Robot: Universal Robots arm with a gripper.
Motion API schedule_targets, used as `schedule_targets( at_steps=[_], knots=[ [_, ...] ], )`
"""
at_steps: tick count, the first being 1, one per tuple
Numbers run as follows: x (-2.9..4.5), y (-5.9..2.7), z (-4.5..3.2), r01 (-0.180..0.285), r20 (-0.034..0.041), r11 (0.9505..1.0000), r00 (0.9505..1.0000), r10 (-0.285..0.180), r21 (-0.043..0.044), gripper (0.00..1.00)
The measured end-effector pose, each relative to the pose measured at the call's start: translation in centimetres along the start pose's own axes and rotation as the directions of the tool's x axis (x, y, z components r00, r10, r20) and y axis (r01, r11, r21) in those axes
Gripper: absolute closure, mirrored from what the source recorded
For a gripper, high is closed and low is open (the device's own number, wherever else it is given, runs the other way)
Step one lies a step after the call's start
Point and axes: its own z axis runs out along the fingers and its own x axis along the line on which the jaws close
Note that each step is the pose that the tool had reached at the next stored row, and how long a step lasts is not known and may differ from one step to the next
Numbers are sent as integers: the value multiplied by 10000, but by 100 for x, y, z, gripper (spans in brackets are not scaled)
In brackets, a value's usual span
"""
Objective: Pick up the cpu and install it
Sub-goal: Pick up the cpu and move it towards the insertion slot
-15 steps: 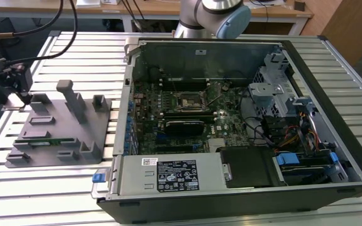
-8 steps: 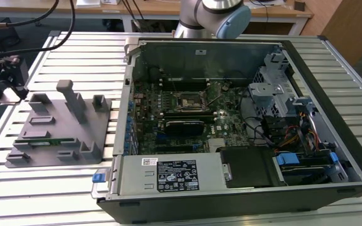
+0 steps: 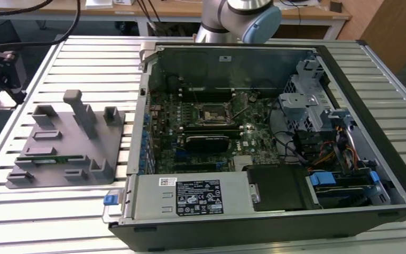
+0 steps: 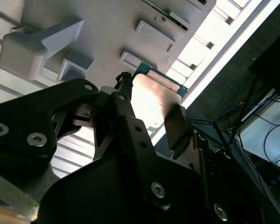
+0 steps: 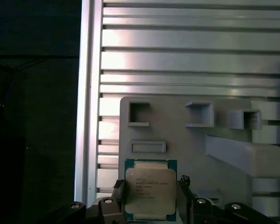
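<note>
The cpu [image 5: 150, 190] is a flat square chip with a silver top and a green rim. It sits between my two black fingers, over the near edge of the grey fixture plate [image 5: 191, 140]. My gripper [image 5: 150, 186] is shut on it, one finger [image 5: 118, 190] against each side. In the second wrist view the cpu [image 4: 154, 98] glares bright between the same fingers, with the gripper [image 4: 151, 112] closed around it. The chip hangs well above the plate. The black socket frame [image 3: 210, 112] lies on the motherboard inside the open computer case [image 3: 344, 211].
The grey fixture plate [image 3: 65, 148] stands at the exterior view's left on the slatted metal table [image 3: 83, 58], with a tall post [image 3: 80, 108], several raised pockets and a green memory stick [image 3: 48, 157]. Beside the plate the table edge [image 5: 86, 93] drops to dark floor. The arm's base [image 3: 238, 21] rises behind the case.
</note>
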Motion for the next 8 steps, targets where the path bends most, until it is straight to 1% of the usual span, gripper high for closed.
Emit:
schedule_targets(
  at_steps=[4, 8],
  knots=[
    [2, 10, -92, -2, 0, 10000, 10000, 2, 0, 47],
    [3, 28, -228, 0, 0, 10000, 10000, 0, 0, 47]
  ],
)
